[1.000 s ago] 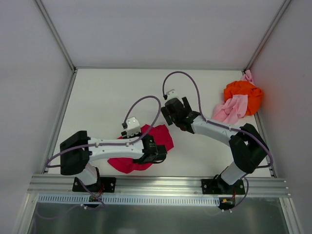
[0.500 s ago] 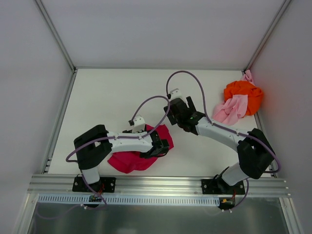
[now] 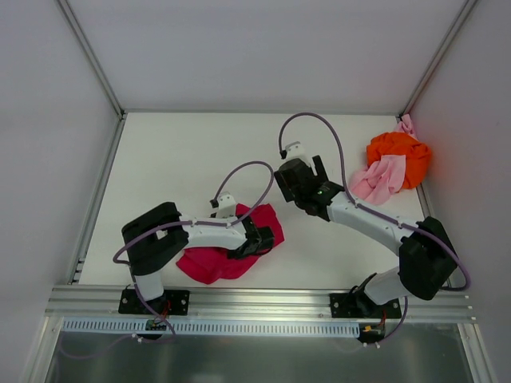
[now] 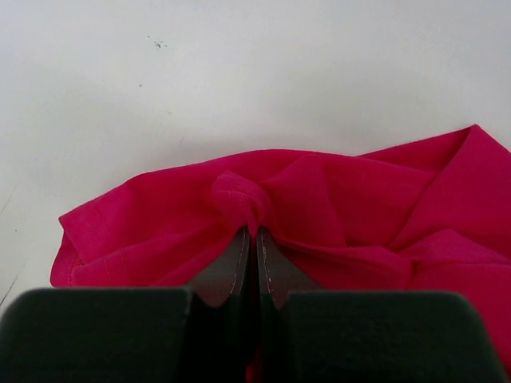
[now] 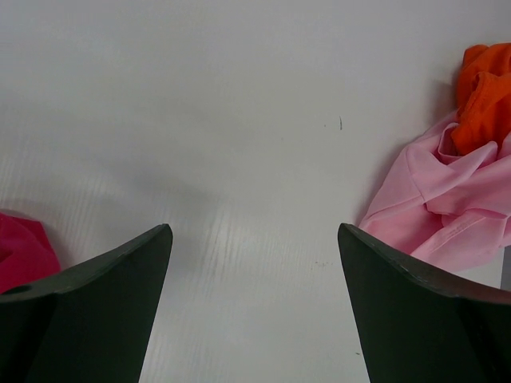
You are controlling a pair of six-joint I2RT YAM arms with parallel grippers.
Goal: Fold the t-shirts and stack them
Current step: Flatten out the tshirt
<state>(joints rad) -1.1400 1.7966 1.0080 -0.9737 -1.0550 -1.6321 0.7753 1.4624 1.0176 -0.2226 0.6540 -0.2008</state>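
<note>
— The left gripper [image 4: 256, 235] has shut since a second ago, pinching a ridge of the crimson t-shirt [image 4: 359, 199], which bunches just ahead of it.

— The right gripper [image 5: 254, 239] hangs spread beyond that shirt's right edge; the left arm is nearer.

Crumpled crimson t-shirt [image 3: 209, 263] lies front-left; orange t-shirt [image 3: 397, 152] and pale pink t-shirt [image 3: 379, 179] touch, bunched far right.
</note>
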